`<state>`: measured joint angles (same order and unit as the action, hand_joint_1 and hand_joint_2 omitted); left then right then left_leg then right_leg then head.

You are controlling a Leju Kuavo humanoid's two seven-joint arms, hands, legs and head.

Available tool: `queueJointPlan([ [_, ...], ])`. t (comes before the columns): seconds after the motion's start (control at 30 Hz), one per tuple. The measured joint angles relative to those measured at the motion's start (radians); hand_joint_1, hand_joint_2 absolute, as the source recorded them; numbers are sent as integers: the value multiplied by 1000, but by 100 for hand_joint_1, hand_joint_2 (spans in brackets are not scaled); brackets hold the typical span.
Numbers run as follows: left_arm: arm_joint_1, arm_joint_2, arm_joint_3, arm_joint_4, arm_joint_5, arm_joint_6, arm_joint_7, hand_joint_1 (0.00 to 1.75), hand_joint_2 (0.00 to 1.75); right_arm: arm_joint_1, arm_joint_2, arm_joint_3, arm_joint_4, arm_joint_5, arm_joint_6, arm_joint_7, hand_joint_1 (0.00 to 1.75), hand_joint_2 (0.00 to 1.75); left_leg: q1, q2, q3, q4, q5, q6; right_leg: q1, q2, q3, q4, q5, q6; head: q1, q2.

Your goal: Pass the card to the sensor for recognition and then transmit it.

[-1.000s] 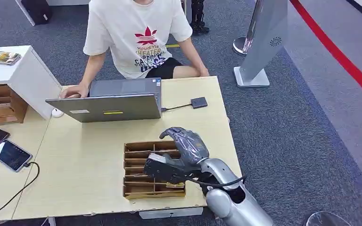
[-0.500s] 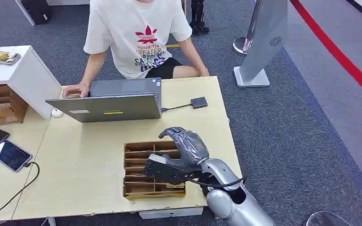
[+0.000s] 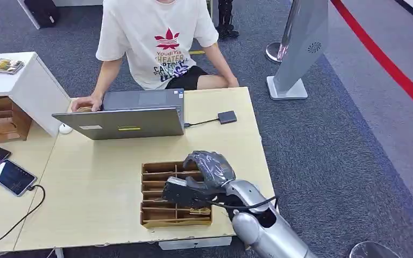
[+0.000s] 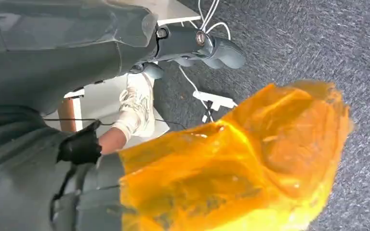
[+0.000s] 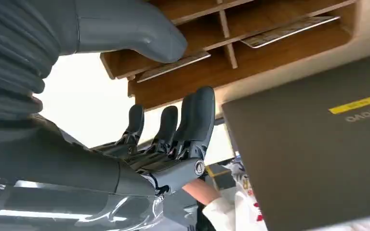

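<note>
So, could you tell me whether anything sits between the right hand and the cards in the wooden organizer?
Nothing visible does: the right hand hovers open over the wooden organizer, and the cards lie exposed in their slots.

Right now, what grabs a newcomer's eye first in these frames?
The right hand hovers with fingers apart over the slotted cardboard card box near the table's front edge, holding nothing; cards lie in its slots. Behind it, a person in a white T-shirt sits at an open grey laptop.
</note>
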<state>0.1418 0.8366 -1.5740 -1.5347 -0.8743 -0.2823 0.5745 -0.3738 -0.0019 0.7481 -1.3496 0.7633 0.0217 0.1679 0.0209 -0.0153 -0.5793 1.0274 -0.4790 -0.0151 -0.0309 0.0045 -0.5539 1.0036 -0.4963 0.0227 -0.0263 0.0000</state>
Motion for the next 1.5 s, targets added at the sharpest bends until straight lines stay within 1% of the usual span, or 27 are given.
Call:
queueJointPlan([
  [0.13, -1, 0, 0, 6, -5, 2, -2, 0, 0, -5, 0, -2, 23, 0, 0, 1, 89, 175, 0, 0, 0, 0, 0, 0, 0, 0, 0, 0, 0, 0, 0, 0],
  [0.17, -1, 0, 0, 7, -6, 2, -3, 0, 0, -6, 0, -3, 28, 0, 0, 2, 86, 175, 0, 0, 0, 0, 0, 0, 0, 0, 0, 0, 0, 0, 0, 0],
  [0.53, -4, 3, 0, 21, -11, 4, -14, 0, 0, -19, 8, -18, 77, 6, -8, 8, 89, 175, 0, 0, 0, 0, 0, 0, 0, 0, 0, 0, 0, 0, 0, 0],
  [0.6, -4, 4, 0, 21, -12, 3, -12, 0, 0, -19, 8, -22, 82, 9, -8, 9, 98, 175, 0, 0, 0, 0, 0, 0, 0, 0, 0, 0, 0, 0, 0, 0],
  [0.63, -4, 5, 0, 21, -12, 3, -11, 0, 0, -19, 8, -24, 85, 10, -9, 9, 110, 175, 0, 0, 0, 0, 0, 0, 0, 0, 0, 0, 0, 0, 0, 0],
  [0.67, -4, 5, 0, 21, -12, 3, -11, 0, 0, -19, 8, -25, 87, 12, -9, 9, 126, 175, 0, 0, 0, 0, 0, 0, 0, 0, 0, 0, 0, 0, 0, 0],
  [0.7, -4, 5, 0, 21, -12, 2, -11, 0, 0, -19, 8, -26, 89, 12, -9, 10, 133, 175, 0, 0, 0, 0, 0, 0, 0, 0, 0, 0, 0, 0, 0, 0],
  [0.77, -4, 7, 0, 21, -12, 1, -11, 0, 0, -19, 8, -27, 96, 12, -9, 10, 133, 175, 0, 0, 0, 0, 0, 0, 0, 0, 0, 0, 0, 0, 0, 0],
  [0.8, -4, 8, 0, 21, -12, 2, -11, 0, 0, -19, 8, -29, 99, 12, -9, 10, 129, 175, 0, 0, 0, 0, 0, 0, 0, 0, 0, 0, 0, 0, 0, 0],
  [0.9, -4, 8, 0, 21, -11, 5, -11, 0, 0, -21, 8, -32, 103, 12, -12, 10, 127, 175, 0, 0, 1, 0, 0, 0, 0, 0, 0, 0, 0, 0, 0, 0],
  [1.03, -4, 9, 0, 21, -10, 6, -11, 0, 0, -21, 8, -35, 105, 15, -12, 10, 133, 175, 0, 0, 1, 0, 0, 0, 0, 0, 0, 0, 0, 0, 0, 0],
  [1.07, -4, 9, 0, 21, -10, 6, -11, 0, 0, -21, 8, -36, 106, 15, -12, 10, 131, 175, 0, 0, 1, 0, 0, 0, 0, 0, 0, 0, 0, 0, 0, 0],
  [1.27, -4, 14, 0, 21, -9, 7, -11, 0, 0, -21, 8, -40, 112, 16, -12, 10, 147, 175, 0, 0, 1, 0, 0, 0, 0, 0, 1, 0, 0, 0, 0, 0],
  [1.33, -4, 14, 0, 20, -9, 7, -11, 0, 0, -21, 8, -40, 113, 17, -12, 10, 147, 175, 0, 0, 1, 0, 0, 0, 0, 0, 1, 0, 0, 0, 0, 0],
  [1.37, -4, 14, 0, 21, -9, 7, -11, 0, 0, -21, 8, -40, 113, 17, -11, 10, 155, 175, 0, 0, 1, 0, 0, 0, 0, 0, 1, 0, 0, 0, 0, 0],
  [1.47, -4, 19, 0, 20, -9, 7, -11, 0, 0, -21, 8, -42, 113, 17, -12, 10, 161, 175, 0, 0, 1, 0, 0, 0, 0, 0, 1, 0, 0, 0, 0, 0],
  [1.5, -4, 21, 0, 20, -9, 7, -11, 0, 0, -21, 8, -44, 113, 17, -14, 10, 166, 175, 0, 0, 1, 0, 0, 0, 0, 0, 1, 0, 0, 0, 0, 0],
])
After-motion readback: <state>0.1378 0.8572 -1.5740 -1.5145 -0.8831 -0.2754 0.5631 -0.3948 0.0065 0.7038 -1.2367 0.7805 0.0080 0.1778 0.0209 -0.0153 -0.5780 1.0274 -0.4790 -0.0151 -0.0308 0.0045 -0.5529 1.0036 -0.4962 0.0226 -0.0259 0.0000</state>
